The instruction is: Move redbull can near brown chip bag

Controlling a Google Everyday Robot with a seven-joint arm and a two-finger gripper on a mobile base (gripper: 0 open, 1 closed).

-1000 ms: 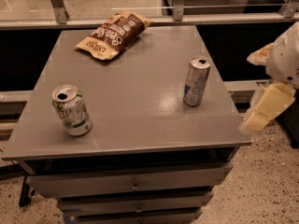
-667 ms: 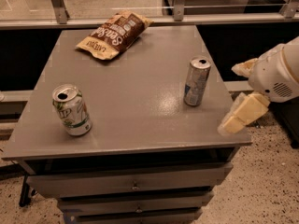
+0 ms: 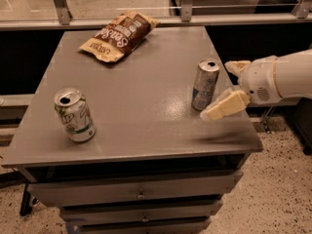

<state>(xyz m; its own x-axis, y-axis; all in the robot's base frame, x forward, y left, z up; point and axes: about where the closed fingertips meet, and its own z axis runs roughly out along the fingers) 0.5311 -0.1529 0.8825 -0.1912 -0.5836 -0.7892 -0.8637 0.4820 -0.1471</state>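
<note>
The redbull can (image 3: 204, 84), slim and silver with blue patches, stands upright on the right part of the grey table (image 3: 141, 106). The brown chip bag (image 3: 119, 35) lies flat at the table's far side, left of centre. My gripper (image 3: 225, 89) comes in from the right, just right of the can. Its two cream fingers are spread apart, one finger (image 3: 225, 106) low and near the can's base, the other finger (image 3: 235, 67) higher behind. The can is not between them and nothing is held.
A wider white-and-green can (image 3: 74, 115) stands upright near the table's front left. Drawers (image 3: 141, 194) sit under the tabletop. A rail with glass panels (image 3: 170, 9) runs behind the table. Speckled floor lies to the right.
My gripper has moved left from beyond the table's right edge to just beside the redbull can. The cans and the bag have not moved.
</note>
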